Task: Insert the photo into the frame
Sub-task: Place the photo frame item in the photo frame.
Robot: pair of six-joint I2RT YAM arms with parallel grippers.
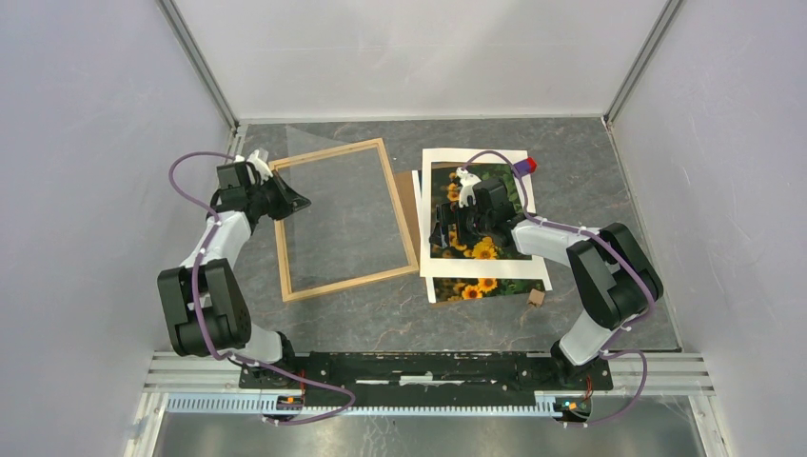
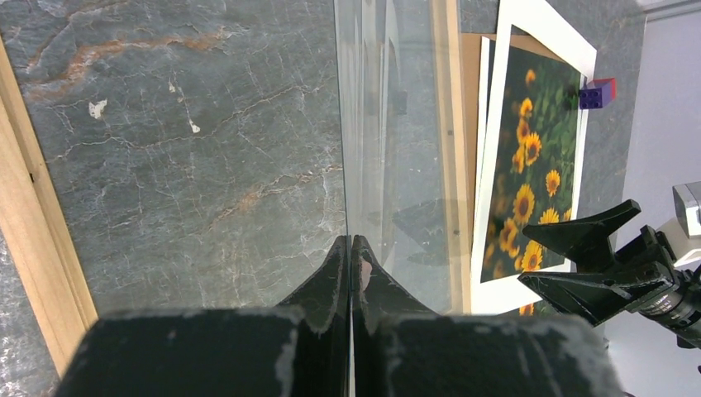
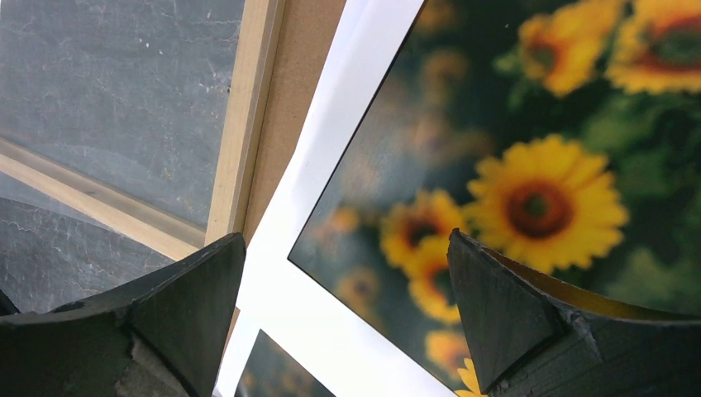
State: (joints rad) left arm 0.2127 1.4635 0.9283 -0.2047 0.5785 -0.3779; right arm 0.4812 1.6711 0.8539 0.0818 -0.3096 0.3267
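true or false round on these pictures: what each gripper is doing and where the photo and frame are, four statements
1. The left gripper is shut on the edge of a clear sheet. True.
2. The right gripper is clamped on the photo. False: its jaws stand wide open above the photo and the white mat.
3. The photo lies inside the frame. False: it lies to the right of the frame, under the white mat.
4. A red and blue block sits at the far right corner of the white mat. True.
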